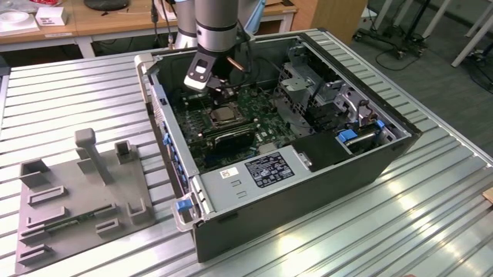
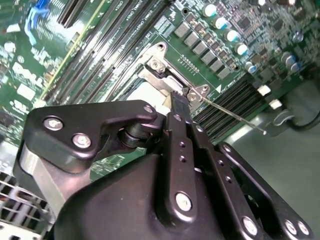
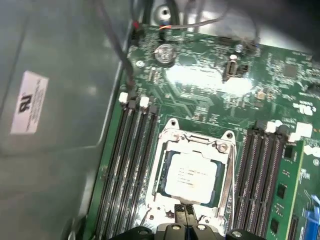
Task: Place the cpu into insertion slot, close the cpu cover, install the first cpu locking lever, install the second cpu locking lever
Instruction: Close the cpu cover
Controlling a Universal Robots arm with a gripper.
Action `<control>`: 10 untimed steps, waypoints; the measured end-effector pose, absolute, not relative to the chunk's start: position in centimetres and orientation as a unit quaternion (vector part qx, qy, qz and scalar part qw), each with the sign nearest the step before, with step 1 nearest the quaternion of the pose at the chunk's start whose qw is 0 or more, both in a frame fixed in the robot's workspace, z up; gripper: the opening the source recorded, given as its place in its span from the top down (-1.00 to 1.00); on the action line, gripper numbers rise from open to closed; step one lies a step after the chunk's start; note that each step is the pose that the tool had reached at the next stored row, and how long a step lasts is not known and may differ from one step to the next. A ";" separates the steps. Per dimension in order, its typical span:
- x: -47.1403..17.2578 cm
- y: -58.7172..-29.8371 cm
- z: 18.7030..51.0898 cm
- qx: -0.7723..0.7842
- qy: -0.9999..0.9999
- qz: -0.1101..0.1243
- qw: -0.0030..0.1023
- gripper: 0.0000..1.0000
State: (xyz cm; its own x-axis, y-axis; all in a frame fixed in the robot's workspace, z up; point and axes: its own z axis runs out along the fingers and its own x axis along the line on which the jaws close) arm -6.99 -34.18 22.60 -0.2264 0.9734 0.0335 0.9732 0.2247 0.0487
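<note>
One robot arm with one gripper (image 1: 221, 91) is seen reaching down into one open computer case (image 1: 308, 190), which lies on its side on a ribbed silver metal desk (image 1: 77, 98).

Inside the case, one green motherboard (image 3: 200, 95) is shown. One insertion slot (image 3: 172, 123) sits at its middle, flanked in the first wrist view by two banks of long black memory slots (image 3: 132, 160), four in each bank. One cpu (image 3: 192, 177), pale and square, is seated flat in the slot. One cpu cover (image 3: 197, 141), a thin silvery frame, is laid down around it, so that the chip is seen through the window.

The two black fingers (image 3: 181, 214) are pressed together, with no gap between them, and their tips are placed at the edge of the slot. In the second wrist view, one thin metal locking lever (image 2: 232, 116) is seen just beside the fingertips, jutting out over the board. It is not pinched.

On the desk, toward the exterior view's left and apart from the case, one grey fixture tray (image 1: 77, 202) with upright holders is placed.

Behind the desk, wooden worktops (image 1: 115, 23), a grey floor (image 1: 431, 63) and wheeled stands (image 1: 385, 34) are visible.
</note>
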 end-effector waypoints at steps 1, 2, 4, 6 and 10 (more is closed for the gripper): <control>-7.0 -34.2 22.6 0.615 0.788 0.029 0.002 0.79; -7.0 -34.2 22.6 0.608 0.794 0.030 0.002 0.79; -7.0 -34.2 22.6 0.593 0.805 0.030 0.001 0.79; -7.0 -34.2 22.6 0.578 0.815 0.030 0.000 0.79; -7.0 -34.2 22.6 0.548 0.836 0.030 -0.001 0.79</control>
State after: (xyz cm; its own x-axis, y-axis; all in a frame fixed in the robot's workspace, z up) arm -6.99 -34.18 22.57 -0.3985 0.9166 0.0335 0.9166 0.3967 0.0487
